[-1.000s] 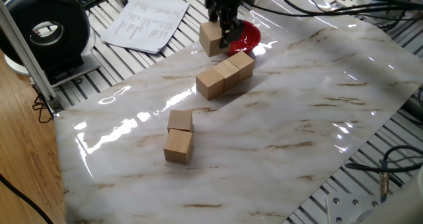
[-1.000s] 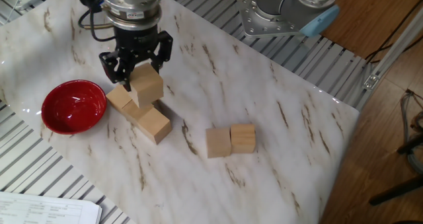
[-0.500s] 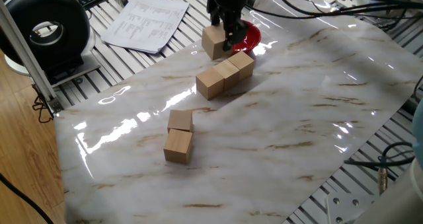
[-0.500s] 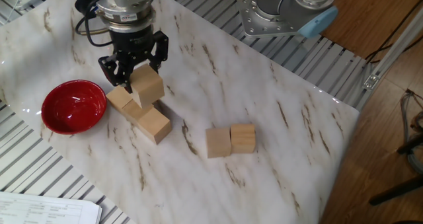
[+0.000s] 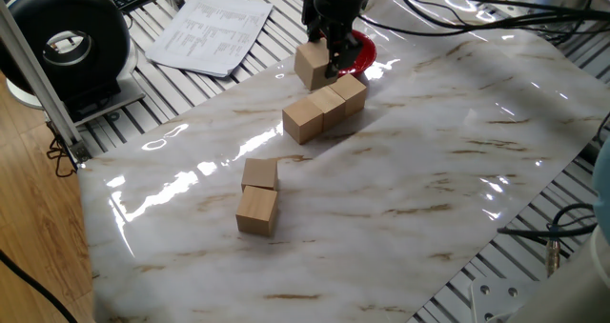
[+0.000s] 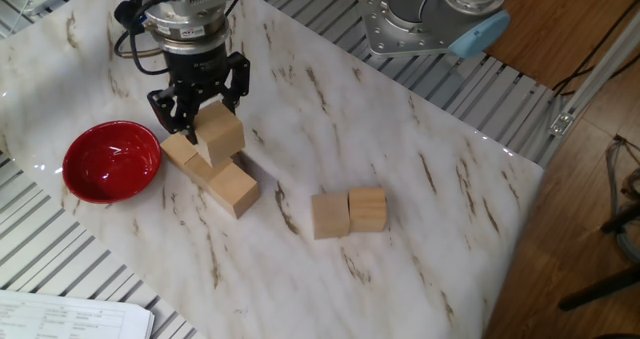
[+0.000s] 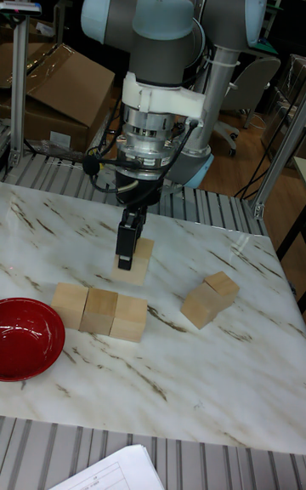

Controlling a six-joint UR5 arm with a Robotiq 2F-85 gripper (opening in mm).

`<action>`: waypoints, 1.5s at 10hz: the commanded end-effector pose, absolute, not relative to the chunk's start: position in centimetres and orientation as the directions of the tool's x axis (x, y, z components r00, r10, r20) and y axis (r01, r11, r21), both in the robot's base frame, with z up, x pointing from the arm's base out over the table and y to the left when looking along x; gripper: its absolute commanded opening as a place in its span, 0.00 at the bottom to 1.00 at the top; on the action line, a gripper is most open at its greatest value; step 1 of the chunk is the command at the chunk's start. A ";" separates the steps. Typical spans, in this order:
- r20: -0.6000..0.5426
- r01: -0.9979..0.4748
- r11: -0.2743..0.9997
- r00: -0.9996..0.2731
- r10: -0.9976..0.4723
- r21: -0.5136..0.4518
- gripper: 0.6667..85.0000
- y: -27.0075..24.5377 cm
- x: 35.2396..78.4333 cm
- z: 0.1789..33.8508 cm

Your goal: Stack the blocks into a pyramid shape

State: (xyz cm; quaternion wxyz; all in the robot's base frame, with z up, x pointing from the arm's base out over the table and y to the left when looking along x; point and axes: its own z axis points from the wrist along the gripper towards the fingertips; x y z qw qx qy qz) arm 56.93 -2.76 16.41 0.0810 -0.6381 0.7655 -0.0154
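The black two-finger gripper [image 6: 197, 114] is clamped on one light-tan plain wooden cube [image 6: 221, 134], holding it clear of the white marble-patterned table sheet [image 5: 429, 171] and just above a touching row of three matching wooden cubes [image 7: 100, 312], probably the pyramid's base, so this cube looks meant for the second tier. The last two cubes [image 6: 348, 213] sit touching each other well apart toward 4 o'clock in that view, while the glossy red bowl [image 6: 111, 160] lies at 9 o'clock of the row. The printed paper sheet [image 5: 212, 30] carries text too small to read; no brand marks are legible.
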 end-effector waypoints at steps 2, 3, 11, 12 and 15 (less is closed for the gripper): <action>-0.110 -0.973 0.188 -0.174 -0.979 -0.131 0.00 -2.9 57.1 16.2; -0.117 -0.972 0.195 -0.180 -0.977 -0.129 0.00 -2.8 57.1 16.2; -0.114 -0.918 0.368 -0.354 -0.928 -0.147 0.00 -3.7 57.8 16.3; -0.100 -0.916 0.370 -0.358 -0.928 -0.155 0.00 -4.2 57.9 16.3; -0.109 -0.898 0.411 -0.398 -0.911 -0.158 0.00 -4.2 58.1 16.3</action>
